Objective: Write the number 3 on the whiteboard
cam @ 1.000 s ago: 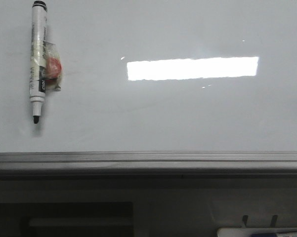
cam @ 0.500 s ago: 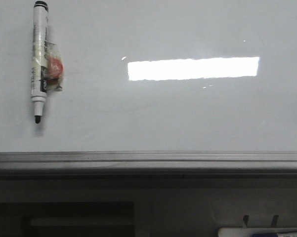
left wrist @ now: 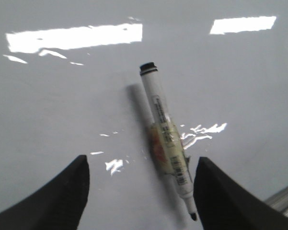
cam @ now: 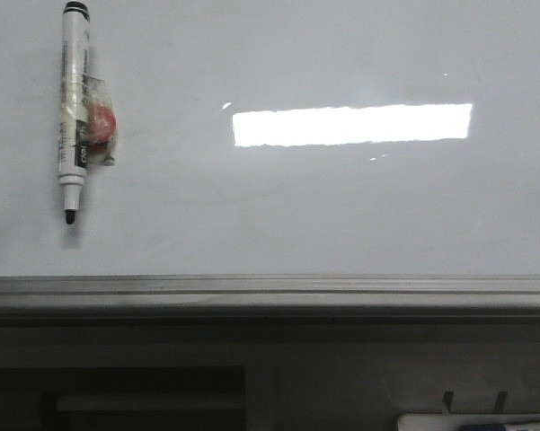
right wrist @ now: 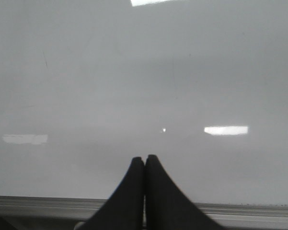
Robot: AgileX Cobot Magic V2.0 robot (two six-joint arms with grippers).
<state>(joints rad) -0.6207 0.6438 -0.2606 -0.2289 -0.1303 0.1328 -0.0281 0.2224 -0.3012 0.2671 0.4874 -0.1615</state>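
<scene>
Left gripper [left wrist: 140, 191] wide open, empty, over uncapped marker [left wrist: 165, 141] lying on whiteboard [cam: 341, 215], right gripper [right wrist: 144, 165] fingers pressed together, holding nothing.

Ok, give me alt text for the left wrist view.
An uncapped marker with a taped-on red piece lies on the glossy whiteboard, between the open left gripper fingers, untouched. No writing shows on the board, only bright light reflections.
</scene>
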